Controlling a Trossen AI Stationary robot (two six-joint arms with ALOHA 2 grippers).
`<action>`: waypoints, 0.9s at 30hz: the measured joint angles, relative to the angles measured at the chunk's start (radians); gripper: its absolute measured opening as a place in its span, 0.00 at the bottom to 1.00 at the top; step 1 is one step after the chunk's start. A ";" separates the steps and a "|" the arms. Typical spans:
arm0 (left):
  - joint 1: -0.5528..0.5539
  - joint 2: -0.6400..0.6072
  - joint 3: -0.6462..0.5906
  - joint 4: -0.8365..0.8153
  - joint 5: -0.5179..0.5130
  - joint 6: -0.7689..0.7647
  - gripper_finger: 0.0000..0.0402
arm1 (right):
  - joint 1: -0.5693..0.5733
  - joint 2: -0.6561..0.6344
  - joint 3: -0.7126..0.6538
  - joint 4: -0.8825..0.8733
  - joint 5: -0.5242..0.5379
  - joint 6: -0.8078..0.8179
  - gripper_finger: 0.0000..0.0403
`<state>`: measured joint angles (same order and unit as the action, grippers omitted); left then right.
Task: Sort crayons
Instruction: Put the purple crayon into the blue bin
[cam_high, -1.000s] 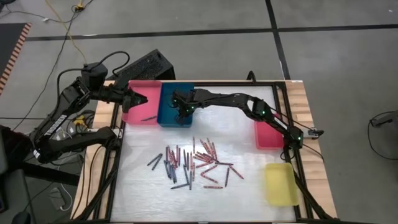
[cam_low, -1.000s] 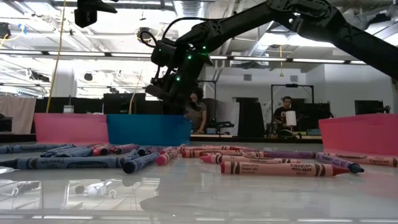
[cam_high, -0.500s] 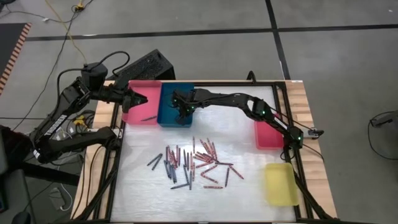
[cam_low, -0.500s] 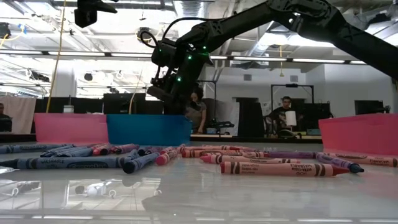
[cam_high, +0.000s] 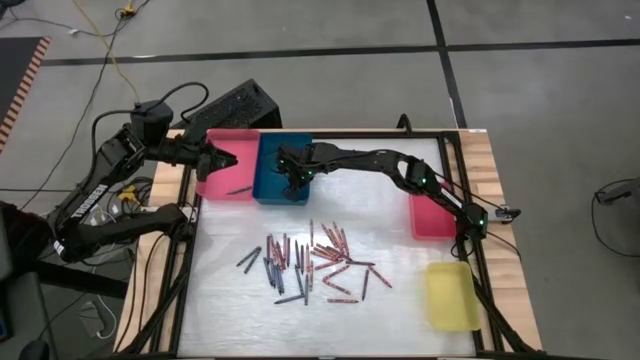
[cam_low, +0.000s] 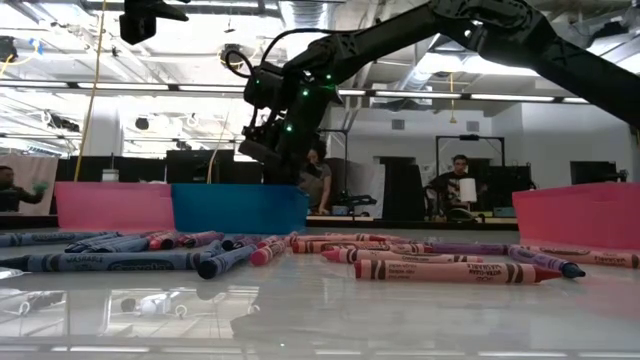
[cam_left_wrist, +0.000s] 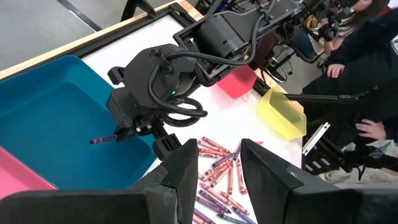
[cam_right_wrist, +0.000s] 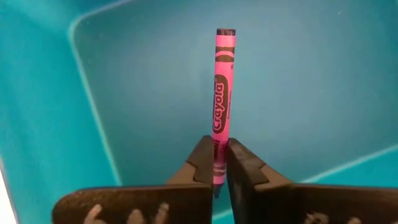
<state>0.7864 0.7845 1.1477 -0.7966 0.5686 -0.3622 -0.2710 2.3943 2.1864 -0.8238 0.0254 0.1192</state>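
Right arm: extended from its base at the 3 o'clock edge of the surface in a long reach toward 11 o'clock, elbow raised, wrist bent downward. Right pincer hangs low at the far side, fingers pressed together on the lower end of a pink crayon, which projects straight out beyond the fingertips. Seen from the left wrist, the same pincer holds the crayon level, sticking out sideways. Left arm: folded at the 9 o'clock side, forearm running toward 3 o'clock, raised above the surface. Left pincer is parted, a clear gap showing between its two fingers, gripping nothing.
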 joint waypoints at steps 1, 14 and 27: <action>0.000 0.000 0.000 0.000 0.000 0.000 0.27 | 0.000 0.000 0.000 0.000 0.000 0.000 0.10; 0.000 0.000 0.000 0.000 0.004 0.001 0.27 | -0.004 -0.003 0.052 -0.068 -0.020 0.006 0.12; 0.000 0.000 0.000 0.001 0.009 0.018 0.27 | 0.000 -0.381 0.099 -0.341 0.019 0.119 0.13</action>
<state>0.7864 0.7845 1.1477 -0.7956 0.5777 -0.3447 -0.2715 2.0130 2.2856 -1.1648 0.0445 0.2378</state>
